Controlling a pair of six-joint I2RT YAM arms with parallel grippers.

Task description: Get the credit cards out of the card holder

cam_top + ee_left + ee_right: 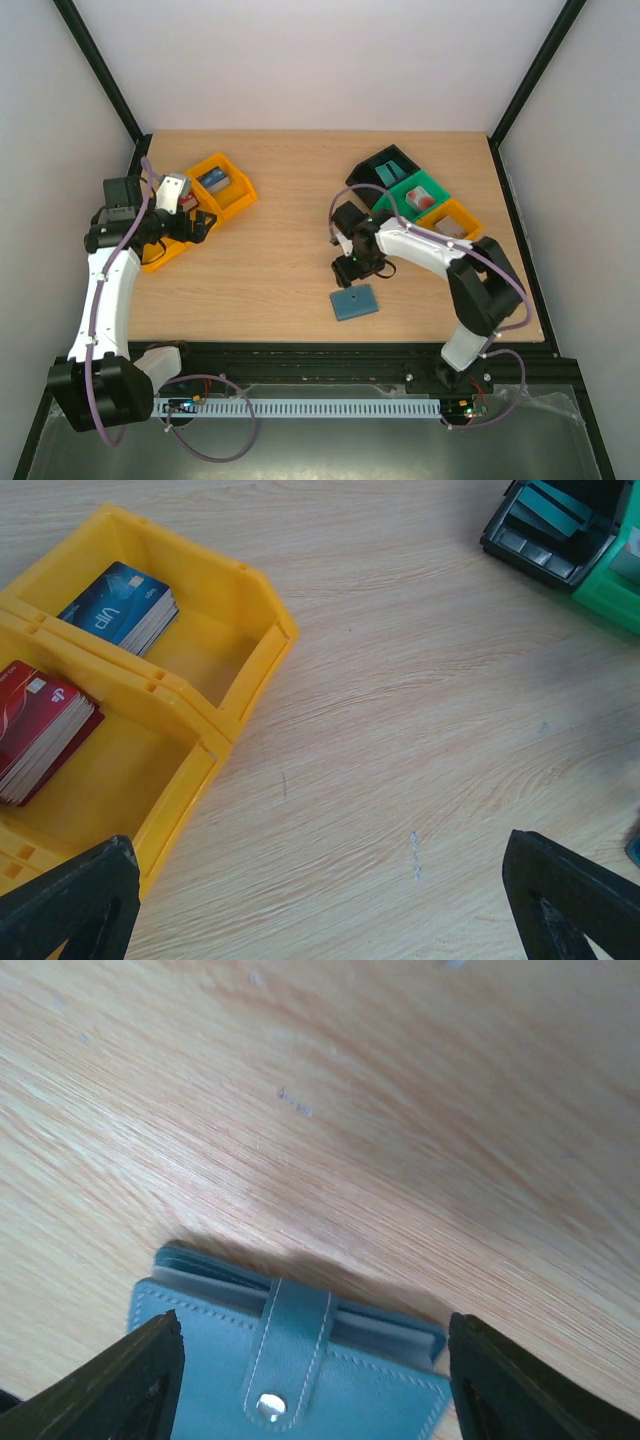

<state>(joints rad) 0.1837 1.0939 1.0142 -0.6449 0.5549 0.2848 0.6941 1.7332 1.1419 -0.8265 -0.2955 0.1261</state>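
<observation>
Two yellow-orange plastic bin trays stand touching, well to the left of the small flat blue-teal stitched card holder (354, 302). The farther tray (250, 575) holds a stack of blue printed cards (120, 605) and the nearer tray (170, 810) holds a stack of red printed cards (40, 725). Beyond the card holder and to its right, three more bins run in a diagonal row. The black plastic tray (385, 168) holds dark teal flat pieces (555, 510), the green plastic tray (418, 193) holds a reddish item too small to make out, and the small orange tray (452, 218) holds pale contents that cannot be identified. The card holder lies flat on the pale wooden tabletop (290, 240), folded closed, with its tab fastened by a metal snap, so the credit cards inside are hidden. Directly above the card holder's far edge is the right gripper (357, 268), its black fingers (110, 1390) spread wide to either side of the holder and grasping nothing. Far to the left of the card holder, the left gripper (320, 900) hangs at the rim of the nearer yellow-orange tray. It is also spread apart and empty, with bare wood between its fingers.
</observation>
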